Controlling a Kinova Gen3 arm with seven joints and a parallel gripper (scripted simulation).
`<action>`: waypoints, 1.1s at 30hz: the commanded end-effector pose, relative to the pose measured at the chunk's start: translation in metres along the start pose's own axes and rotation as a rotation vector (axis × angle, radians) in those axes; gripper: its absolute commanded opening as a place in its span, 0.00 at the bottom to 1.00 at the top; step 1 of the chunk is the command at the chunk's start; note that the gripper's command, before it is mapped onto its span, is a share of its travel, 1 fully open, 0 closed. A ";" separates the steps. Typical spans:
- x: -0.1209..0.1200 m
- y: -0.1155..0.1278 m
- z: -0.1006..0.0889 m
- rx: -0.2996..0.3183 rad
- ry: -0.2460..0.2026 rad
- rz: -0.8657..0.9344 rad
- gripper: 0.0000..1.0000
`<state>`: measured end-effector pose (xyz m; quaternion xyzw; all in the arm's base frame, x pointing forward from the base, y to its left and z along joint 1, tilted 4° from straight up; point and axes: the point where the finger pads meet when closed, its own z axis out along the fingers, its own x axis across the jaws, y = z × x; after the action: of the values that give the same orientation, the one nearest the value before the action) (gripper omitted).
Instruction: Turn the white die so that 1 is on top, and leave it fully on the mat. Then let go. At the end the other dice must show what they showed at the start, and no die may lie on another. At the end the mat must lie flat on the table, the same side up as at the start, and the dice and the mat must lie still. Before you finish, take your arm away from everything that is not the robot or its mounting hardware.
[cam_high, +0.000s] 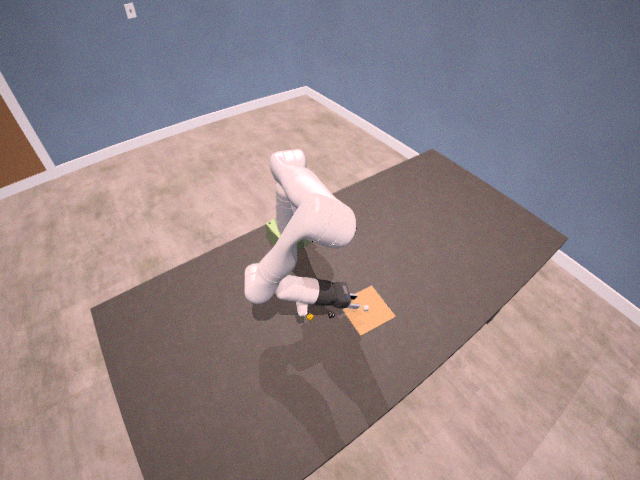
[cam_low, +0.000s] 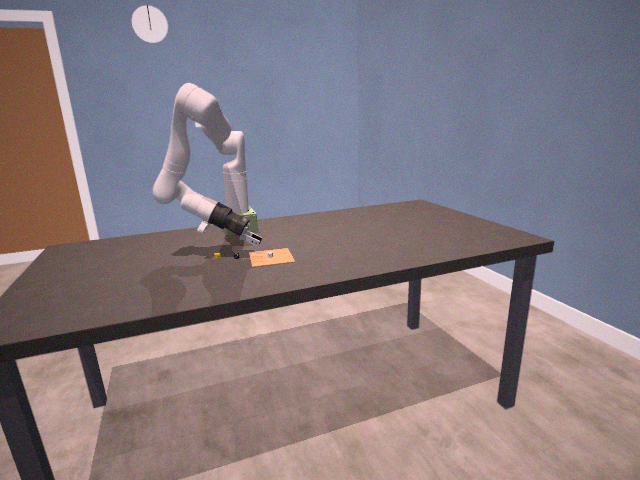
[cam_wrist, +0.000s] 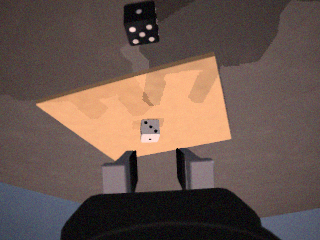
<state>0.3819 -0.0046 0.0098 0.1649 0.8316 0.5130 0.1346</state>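
The white die lies on the orange mat, near the middle. It also shows in the top view and the exterior view. A face with three pips is turned toward the wrist camera; I cannot tell which face is on top. My gripper is open and empty. It hangs tilted just above the mat's edge, and the die lies clear of both fingers, a little beyond the fingertips.
A black die lies on the table just off the mat. A yellow die lies beyond it, under my wrist. The arm's green base stands behind the mat.
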 end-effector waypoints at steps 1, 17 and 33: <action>-0.004 0.007 -0.003 -0.001 -0.007 -0.013 0.64; -0.003 0.042 -0.021 -0.001 -0.007 -0.013 0.64; -0.003 0.047 -0.019 0.089 -0.013 -0.013 0.64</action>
<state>0.3805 -0.0089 0.0523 0.1774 0.8492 0.4793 0.1331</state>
